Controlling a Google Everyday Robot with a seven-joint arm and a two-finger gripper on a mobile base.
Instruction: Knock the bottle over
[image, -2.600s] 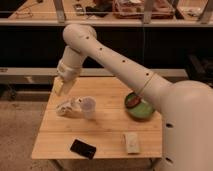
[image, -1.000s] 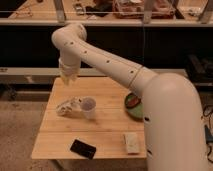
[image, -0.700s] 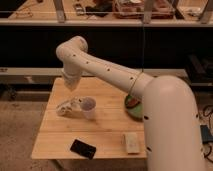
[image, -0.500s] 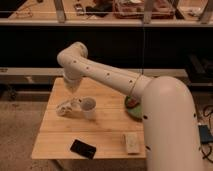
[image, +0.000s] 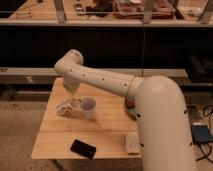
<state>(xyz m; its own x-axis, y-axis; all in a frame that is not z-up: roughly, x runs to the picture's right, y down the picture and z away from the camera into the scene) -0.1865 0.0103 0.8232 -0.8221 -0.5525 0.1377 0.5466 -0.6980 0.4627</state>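
- Arm (image: 105, 82) reaches in from the right, elbow high over the back left of the bench (image: 100, 134), wrist pointing down.
- Gripper (image: 75, 100) low, just above the bottle; fingers closed together.
- Bottle (image: 64, 107) on the left of the bench, apparently on its side, just left of the cup (image: 89, 106).

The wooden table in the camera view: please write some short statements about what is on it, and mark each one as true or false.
1. The cup stands upright on the table. True.
2. The bottle is at the right end of the table in the picture. False: it is on the left part, just beside the cup.
3. The end effector hangs high above the table. False: it is low and closed, right by the bottle.
4. A flat black object lies near the front edge. True.
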